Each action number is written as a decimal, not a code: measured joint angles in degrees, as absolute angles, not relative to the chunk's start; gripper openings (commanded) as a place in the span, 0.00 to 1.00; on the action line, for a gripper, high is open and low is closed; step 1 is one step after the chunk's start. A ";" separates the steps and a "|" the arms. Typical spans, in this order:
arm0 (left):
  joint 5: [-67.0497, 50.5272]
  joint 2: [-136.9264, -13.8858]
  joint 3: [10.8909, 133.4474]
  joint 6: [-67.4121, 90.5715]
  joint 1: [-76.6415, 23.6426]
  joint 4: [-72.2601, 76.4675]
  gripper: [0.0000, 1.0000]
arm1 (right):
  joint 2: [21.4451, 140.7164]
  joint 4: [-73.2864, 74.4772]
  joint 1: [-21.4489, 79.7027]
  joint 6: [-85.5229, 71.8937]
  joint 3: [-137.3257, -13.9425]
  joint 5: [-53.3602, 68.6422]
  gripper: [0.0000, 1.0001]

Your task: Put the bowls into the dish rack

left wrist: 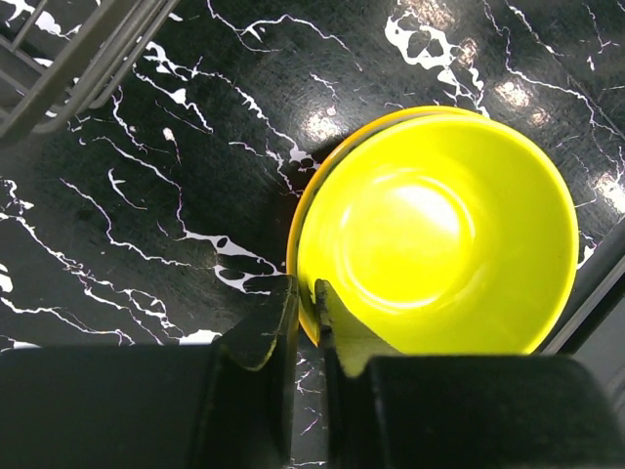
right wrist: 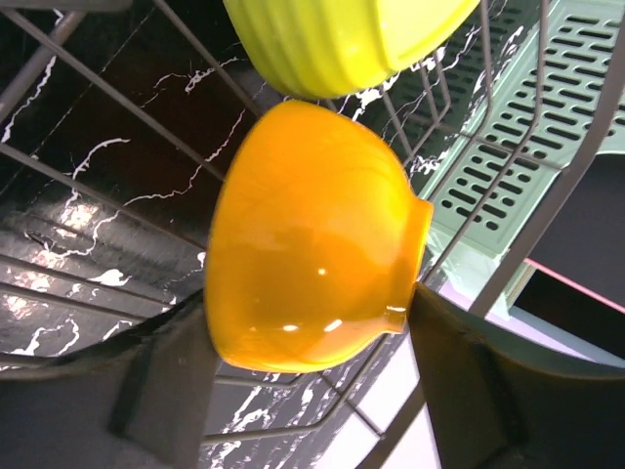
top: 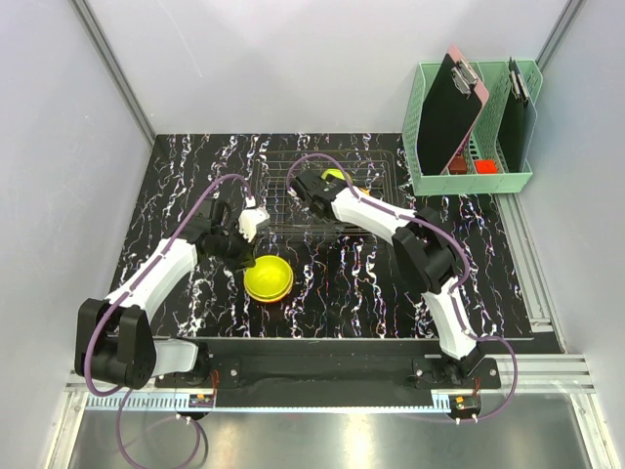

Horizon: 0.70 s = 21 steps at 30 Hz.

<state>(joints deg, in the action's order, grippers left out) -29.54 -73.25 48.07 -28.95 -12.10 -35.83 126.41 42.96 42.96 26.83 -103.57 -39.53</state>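
Plastic yellow-green bowl (left wrist: 435, 230) looked light, stiff, slick; rim was the hold. Meanwhile left gripper (left wrist: 306, 293) pinched that rim, right gripper (right wrist: 308, 327) sat open around orange bowl (right wrist: 312, 225).

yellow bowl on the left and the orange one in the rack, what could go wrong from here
1. The left gripper pinches the rim of the yellow-green bowl, nested in a lower bowl; both might lift and the lower one drop.
2. The orange bowl lies sideways between the right gripper's fingers in the dish rack, by the lime green bowl; nudged, it could roll.
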 measured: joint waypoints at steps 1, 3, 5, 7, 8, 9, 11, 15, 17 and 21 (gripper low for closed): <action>-29.54 -73.25 48.07 -28.97 -12.10 -35.86 0.08 | 126.41 43.11 43.13 27.09 -103.57 -39.51 0.89; -29.58 -73.34 48.07 -28.93 -12.10 -35.77 0.05 | 126.30 43.27 43.38 27.42 -103.57 -39.40 0.97; -29.80 -73.52 48.07 -28.86 -12.10 -35.53 0.00 | 126.26 43.42 43.66 27.73 -103.57 -39.40 1.00; -29.95 -73.78 48.07 -28.71 -12.10 -35.33 0.00 | 126.06 43.77 43.90 27.90 -103.57 -39.22 1.00; -30.02 -73.82 48.07 -28.69 -12.10 -35.33 0.00 | 125.97 43.99 43.97 27.88 -103.59 -38.96 1.00; -30.06 -73.89 48.07 -28.69 -12.10 -35.33 0.00 | 125.95 44.29 44.05 27.88 -103.59 -38.48 1.00; -30.17 -74.02 48.12 -28.67 -12.10 -35.33 0.00 | 125.95 44.99 44.16 27.88 -103.74 -37.74 1.00; -30.24 -74.06 48.29 -28.64 -12.10 -35.44 0.00 | 125.95 46.78 44.23 27.57 -104.40 -35.20 1.00; -30.22 -74.13 48.40 -28.62 -12.10 -35.48 0.00 | 125.95 47.79 44.23 27.18 -104.75 -33.56 1.00; -30.24 -74.37 48.77 -28.47 -12.10 -35.70 0.00 | 125.95 50.30 44.25 25.93 -105.80 -29.43 1.00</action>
